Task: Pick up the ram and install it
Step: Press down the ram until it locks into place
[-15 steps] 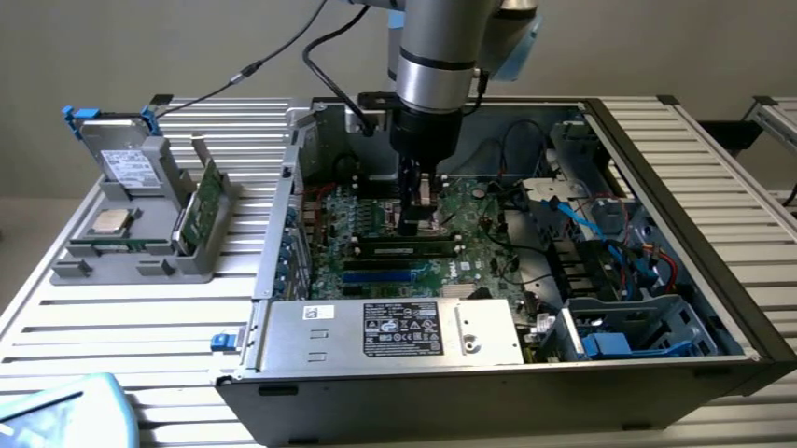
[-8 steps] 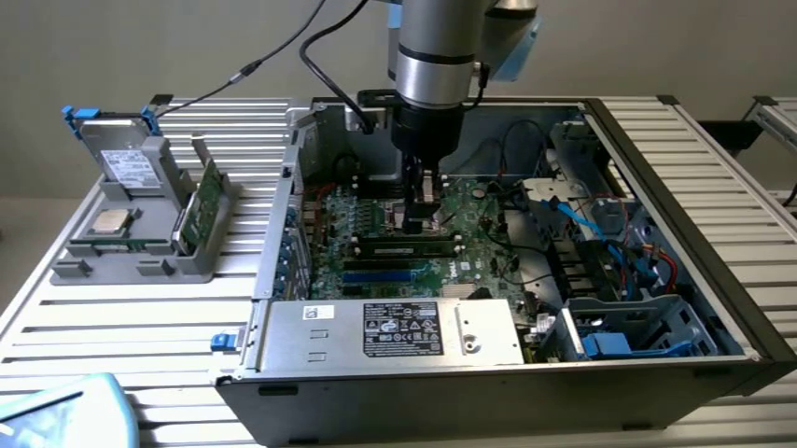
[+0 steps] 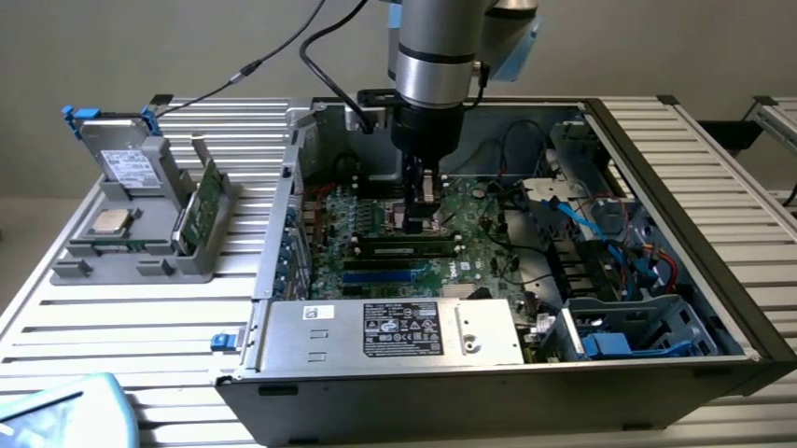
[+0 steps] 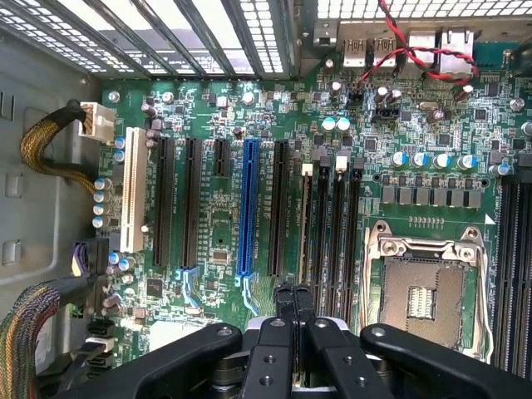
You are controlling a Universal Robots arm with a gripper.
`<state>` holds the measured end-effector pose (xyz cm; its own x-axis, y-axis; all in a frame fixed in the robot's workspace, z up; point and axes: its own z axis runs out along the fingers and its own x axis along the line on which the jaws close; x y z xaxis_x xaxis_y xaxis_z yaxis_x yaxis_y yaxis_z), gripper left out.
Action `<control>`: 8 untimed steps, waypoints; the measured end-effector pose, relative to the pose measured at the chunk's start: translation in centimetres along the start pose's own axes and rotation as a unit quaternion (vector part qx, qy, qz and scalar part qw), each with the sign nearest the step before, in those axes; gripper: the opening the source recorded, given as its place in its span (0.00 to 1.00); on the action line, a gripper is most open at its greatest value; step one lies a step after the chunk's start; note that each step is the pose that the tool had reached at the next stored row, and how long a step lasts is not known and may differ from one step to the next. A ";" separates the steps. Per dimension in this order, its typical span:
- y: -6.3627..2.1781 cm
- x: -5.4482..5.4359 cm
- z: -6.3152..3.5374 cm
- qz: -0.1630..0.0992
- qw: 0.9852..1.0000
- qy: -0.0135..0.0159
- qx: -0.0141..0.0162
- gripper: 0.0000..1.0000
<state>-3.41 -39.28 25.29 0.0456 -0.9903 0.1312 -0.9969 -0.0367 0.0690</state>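
Pressing: gripper [image 3: 421, 220] down inside the case [image 3: 697, 168], fingers [image 4: 293, 303] closed together, tips on the ram [image 3: 401, 249]
Ram: lying flat in a slot on the motherboard [image 3: 480, 219], mid-case
Tray [image 3: 187, 266]: outside the case, exterior view's left, holds a CPU [image 3: 110, 221]

a plain grey wall [image 3: 149, 47] runs behind a ribbed aluminium table [image 3: 125, 317], evenly lit, its slats stretching from nine to three o'clock.

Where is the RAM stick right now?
In the exterior view the ram lies along a motherboard slot inside the open computer case, directly below the shut gripper and above the blue slots.
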 end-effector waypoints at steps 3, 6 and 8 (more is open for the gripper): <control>0.00 0.0 0.00 0.000 1.000 0.000 0.000 0.11; 0.00 0.0 0.00 0.000 1.000 0.000 0.000 0.11; 0.00 0.0 0.00 0.007 1.000 0.000 -0.001 0.11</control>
<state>-3.41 -39.28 25.29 0.0323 -0.9908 0.1316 -0.9973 -0.0233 0.0694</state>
